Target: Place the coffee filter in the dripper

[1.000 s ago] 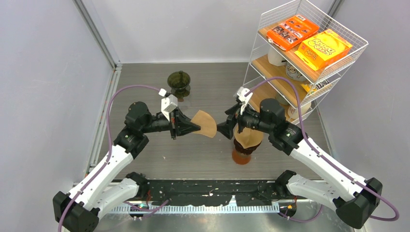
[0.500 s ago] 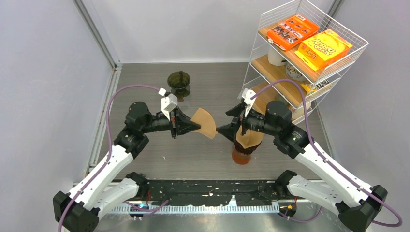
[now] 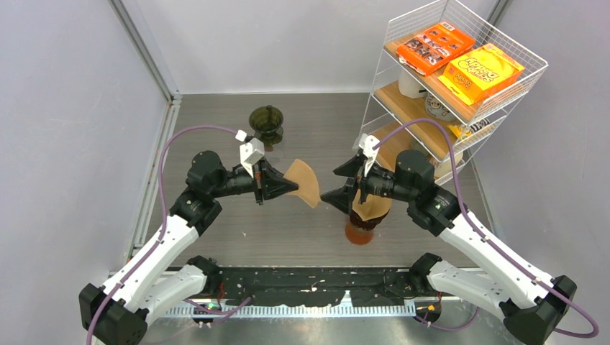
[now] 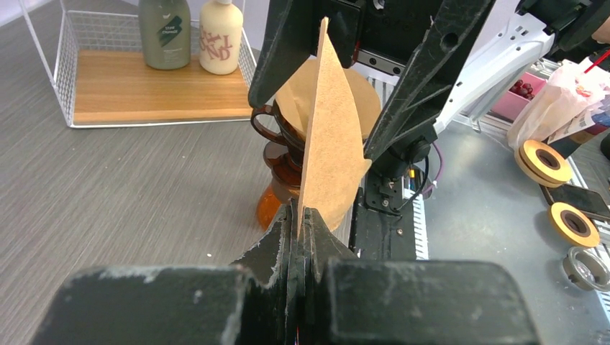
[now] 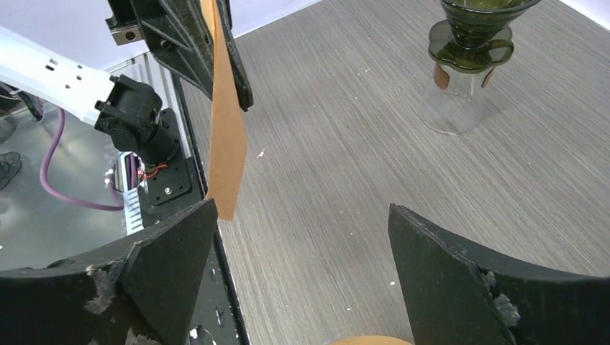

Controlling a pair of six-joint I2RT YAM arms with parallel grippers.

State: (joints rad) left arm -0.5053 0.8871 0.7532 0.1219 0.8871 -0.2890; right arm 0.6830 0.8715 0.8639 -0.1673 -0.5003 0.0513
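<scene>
Hanging between the arms, the flat brown paper coffee filter (image 3: 305, 183) stays pinched in the tightly closed left tool (image 3: 291, 187), well apart from the dark green glass dripper (image 3: 266, 118). The right tool (image 3: 337, 185) has turned and edged closer to the filter, jaws spread wide, probably to help open it up.

coffee filter (image 3: 305, 183): plain tan-brown paper, no print
left gripper (image 3: 292, 188): matt black fingers, pale scuffs along the edges
right gripper (image 3: 332, 185): black, whitish chips on the finger edges
amber dripper (image 3: 358, 231): translucent orange-brown, tan paper inside
green dripper (image 3: 267, 118): dark olive, on a clear base
table (image 3: 316, 115): grey-brown, fine wood-grain streaks
arms (image 3: 162, 248): black joints, white links
cables (image 3: 173, 144): purple
rack (image 3: 431, 21): white wire, light wood shelves
orange box (image 3: 435, 44): orange with dark pictures
yellow box (image 3: 482, 72): yellow, dark lettering
bottles (image 4: 165, 32): one grey-green, one cream
</scene>
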